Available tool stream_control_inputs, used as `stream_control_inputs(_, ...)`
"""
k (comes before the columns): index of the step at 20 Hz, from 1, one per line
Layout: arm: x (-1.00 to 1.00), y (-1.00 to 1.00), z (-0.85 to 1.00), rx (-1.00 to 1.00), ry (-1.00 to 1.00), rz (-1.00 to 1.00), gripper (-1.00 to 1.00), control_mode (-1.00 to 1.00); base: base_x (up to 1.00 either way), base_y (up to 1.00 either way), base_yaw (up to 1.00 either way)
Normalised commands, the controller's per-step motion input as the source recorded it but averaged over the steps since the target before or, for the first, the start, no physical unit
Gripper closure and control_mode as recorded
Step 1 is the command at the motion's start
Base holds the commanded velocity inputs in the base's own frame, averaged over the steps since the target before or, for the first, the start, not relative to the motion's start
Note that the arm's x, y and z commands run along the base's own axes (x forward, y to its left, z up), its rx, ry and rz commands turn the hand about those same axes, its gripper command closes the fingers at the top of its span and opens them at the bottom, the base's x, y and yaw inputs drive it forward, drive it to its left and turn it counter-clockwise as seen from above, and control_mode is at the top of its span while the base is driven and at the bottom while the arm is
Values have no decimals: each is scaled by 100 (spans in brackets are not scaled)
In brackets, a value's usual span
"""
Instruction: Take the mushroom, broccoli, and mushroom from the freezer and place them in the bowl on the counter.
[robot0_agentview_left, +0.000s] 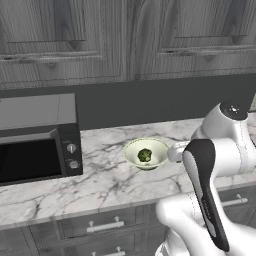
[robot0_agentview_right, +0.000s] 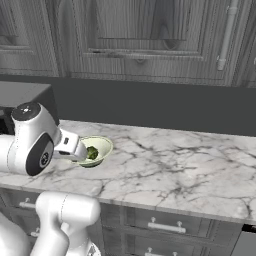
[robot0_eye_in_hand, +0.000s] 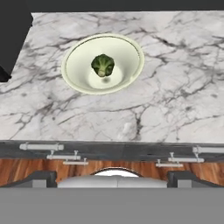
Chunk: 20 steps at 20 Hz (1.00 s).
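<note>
White marble counter (robot0_agentview_left: 100, 185) with grey veins runs across the middle of both base views and the top half of the hand view. Bowl (robot0_agentview_left: 135, 150), pale cream-green, sits on it: centre of the left base view, left of centre in the right base view (robot0_agentview_right: 102, 145), upper centre-left in the hand view (robot0_eye_in_hand: 76, 59). Broccoli (robot0_eye_in_hand: 103, 65) lies inside the bowl, near the middle of its floor, dark green and lumpy; also visible in the left base view (robot0_agentview_left: 145, 155) and the right base view (robot0_agentview_right: 92, 153), where the arm's wrist partly covers the bowl's left side.

Gripper (robot0_eye_in_hand: 112, 177): the two dark fingertips (robot0_eye_in_hand: 41, 178) sit at the bottom corners of the hand view, far apart, nothing between them. Fingers spread wide, holding nothing. Hand camera looks down on the counter's front edge, with the bowl above it in frame and clear of the fingers.

Microwave (robot0_agentview_left: 35, 145), black-fronted, stands on the counter at the left edge of the left base view, well apart from the bowl; its dark corner shows at upper left of the hand view. Dark grey wood drawers (robot0_agentview_left: 105, 225) with silver bar handles sit below the counter. Grey wood upper cabinets (robot0_agentview_right: 140, 35) fill the top of both base views. Wood floor (robot0_eye_in_hand: 109, 166) shows as a strip low in the hand view.
</note>
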Motion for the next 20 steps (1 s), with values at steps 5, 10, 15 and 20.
stream_control_inputs(5,-19,0,0,0,0,0,-100,100,-7,0,0)
stream_control_inputs(10,0,0,0,0,0,0,-100,100,-86,13,0)
stream_control_inputs(15,0,0,0,0,0,0,-100,100,-91,87,43)
stream_control_inputs(20,0,0,0,0,0,0,-100,100,-36,80,91)
